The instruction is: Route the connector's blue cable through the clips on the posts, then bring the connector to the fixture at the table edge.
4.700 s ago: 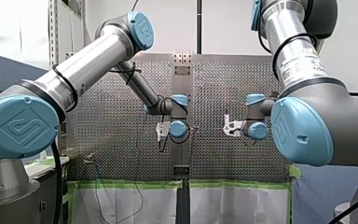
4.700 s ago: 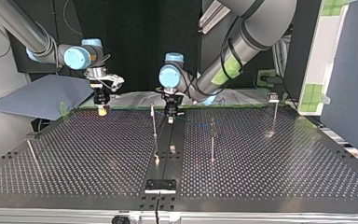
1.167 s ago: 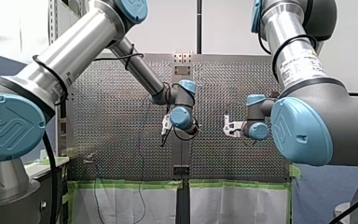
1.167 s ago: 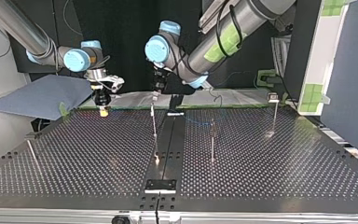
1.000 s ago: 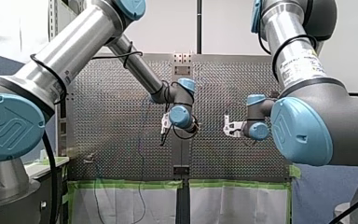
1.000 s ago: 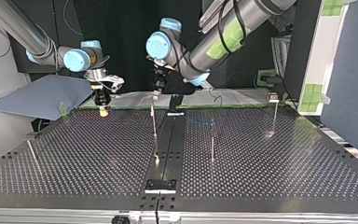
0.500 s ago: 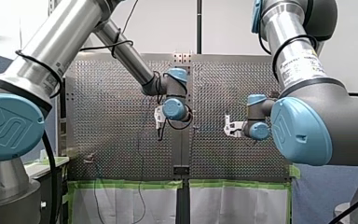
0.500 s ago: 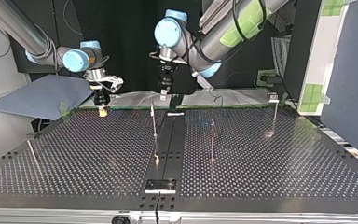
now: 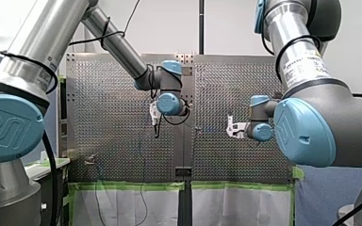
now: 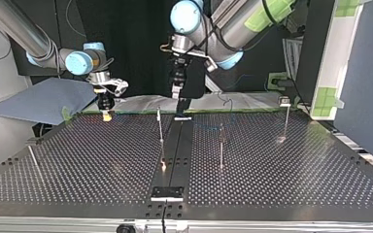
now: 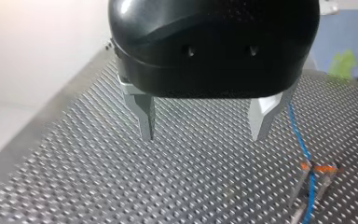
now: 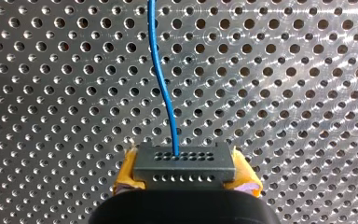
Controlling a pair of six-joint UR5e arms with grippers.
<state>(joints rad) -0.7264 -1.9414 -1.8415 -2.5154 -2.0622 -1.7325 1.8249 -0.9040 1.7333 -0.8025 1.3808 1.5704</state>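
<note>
In the right wrist view my right gripper (image 12: pixel 185 186) is shut on the dark grey connector (image 12: pixel 185 164), gripped between yellow pads (image 12: pixel 127 175). The blue cable (image 12: pixel 164 79) leaves the connector's face and runs ahead over the perforated plate. In the top view that gripper (image 10: pixel 107 114) hangs low at the far left of the table. My left gripper (image 11: pixel 202 138) is open with nothing between its metal fingers, high above the plate (image 10: pixel 176 92). Beside it the blue cable (image 11: pixel 299 137) runs to a post's clip with orange parts (image 11: pixel 318 167).
Thin posts stand on the table: one near the middle (image 10: pixel 160 127), one right of it (image 10: pixel 221 145), one at the far right (image 10: pixel 285 119), and a low one at the left (image 10: pixel 33 158). A black fixture (image 10: pixel 166 193) sits at the near edge. A blue sheet (image 10: pixel 43 99) lies beyond the left corner.
My left arm has risen and swung its open gripper to the top view's right, away from the middle post's tip. My right arm has held still with the connector.
</note>
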